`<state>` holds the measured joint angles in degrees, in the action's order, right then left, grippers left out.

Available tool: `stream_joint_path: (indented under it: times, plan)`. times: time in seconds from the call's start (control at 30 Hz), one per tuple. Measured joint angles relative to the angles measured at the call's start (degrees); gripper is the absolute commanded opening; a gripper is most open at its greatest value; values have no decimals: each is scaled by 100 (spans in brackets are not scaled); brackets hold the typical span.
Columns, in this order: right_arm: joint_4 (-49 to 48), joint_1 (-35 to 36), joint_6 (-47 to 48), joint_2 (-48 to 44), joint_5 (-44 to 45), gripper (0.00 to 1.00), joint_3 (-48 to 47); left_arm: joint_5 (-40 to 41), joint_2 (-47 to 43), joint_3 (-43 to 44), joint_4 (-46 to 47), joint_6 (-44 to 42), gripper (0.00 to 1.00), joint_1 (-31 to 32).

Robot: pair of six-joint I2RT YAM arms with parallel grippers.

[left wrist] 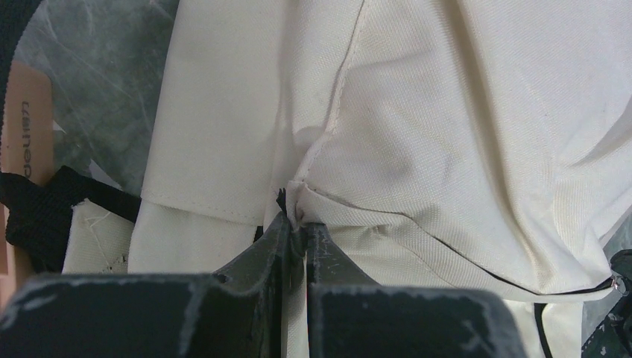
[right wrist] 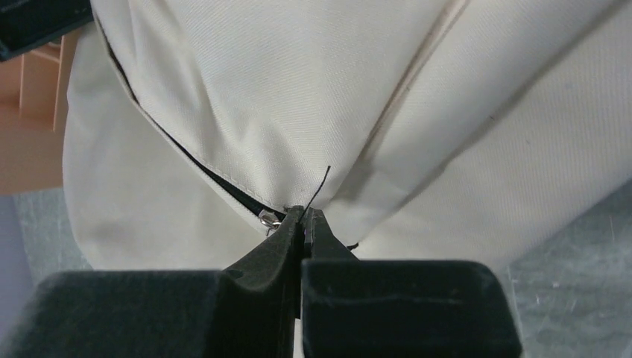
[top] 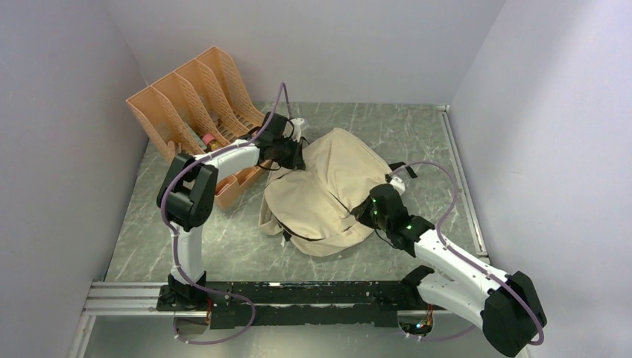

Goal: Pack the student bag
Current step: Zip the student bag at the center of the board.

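The student bag, a beige fabric backpack, lies bulging in the middle of the table. My left gripper sits at its far left edge; in the left wrist view the left gripper is shut on a pinched fold of the bag's fabric. My right gripper is at the bag's near right side. In the right wrist view the right gripper is shut at the bag's black zipper line, beside the metal slider. A thin black cord rises from between its tips.
An orange plastic file organizer stands at the back left, touching the left arm, with a small red-capped item in it. A black strap lies by the bag. White walls close in on three sides; a metal rail runs along the near edge.
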<state>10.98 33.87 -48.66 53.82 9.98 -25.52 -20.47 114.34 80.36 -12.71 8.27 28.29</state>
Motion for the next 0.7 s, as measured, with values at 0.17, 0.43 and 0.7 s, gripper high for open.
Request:
stream_joint_path:
  times: [0.17,0.43,0.7]
  plan:
    - [385,0,-597,-52,160,0,-61,50,0,57,-98,9,5,22]
    - [549,11,-699,-686,361,27,81,92,0,59,-83,-17,21,33]
    - [905,9,118,-920,688,44,-286,61,-273,87,-98,-48,56,-157]
